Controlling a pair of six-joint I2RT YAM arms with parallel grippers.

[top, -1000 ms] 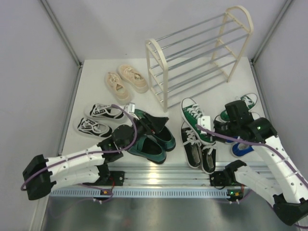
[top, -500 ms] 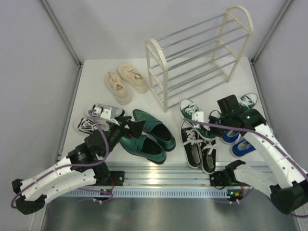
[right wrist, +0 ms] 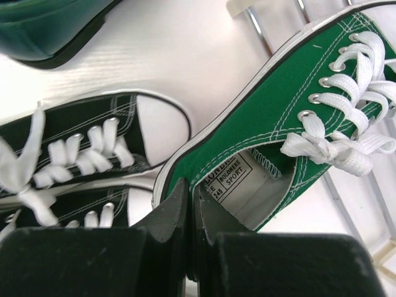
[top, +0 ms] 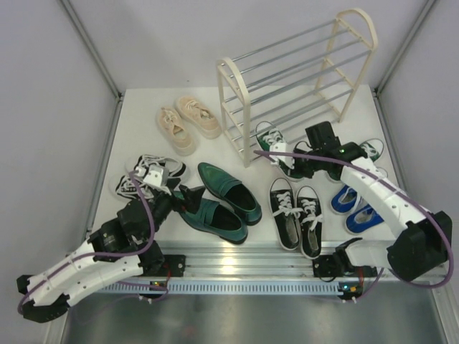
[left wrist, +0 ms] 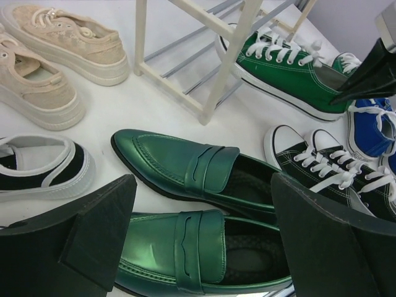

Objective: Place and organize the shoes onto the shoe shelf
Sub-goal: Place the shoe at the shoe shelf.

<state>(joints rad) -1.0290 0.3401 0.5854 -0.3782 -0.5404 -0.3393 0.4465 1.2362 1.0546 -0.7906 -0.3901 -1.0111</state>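
My right gripper (top: 307,162) is shut on the heel wall of a green canvas sneaker (top: 275,147), one finger inside and one outside (right wrist: 190,198). The sneaker (right wrist: 278,105) is held at the foot of the shoe shelf (top: 294,79), toe towards the cream end frame. My left gripper (top: 183,198) is open and empty, its jaws wide apart (left wrist: 204,229) over the near dark green loafer (left wrist: 185,253). The second loafer (left wrist: 185,167) lies just behind it. The other green sneaker (top: 370,149) lies at the right.
Cream sneakers (top: 188,122) lie left of the shelf. Striped sneakers (top: 147,175) lie by my left arm. Black canvas sneakers (top: 297,215) sit front centre, and the blue pair (top: 355,208) to their right, under my right arm. All shelf tiers are bare.
My right gripper has carried the green sneaker back and left to the shelf's foot. My left arm has drawn back to the near left, its open gripper now over the loafers.
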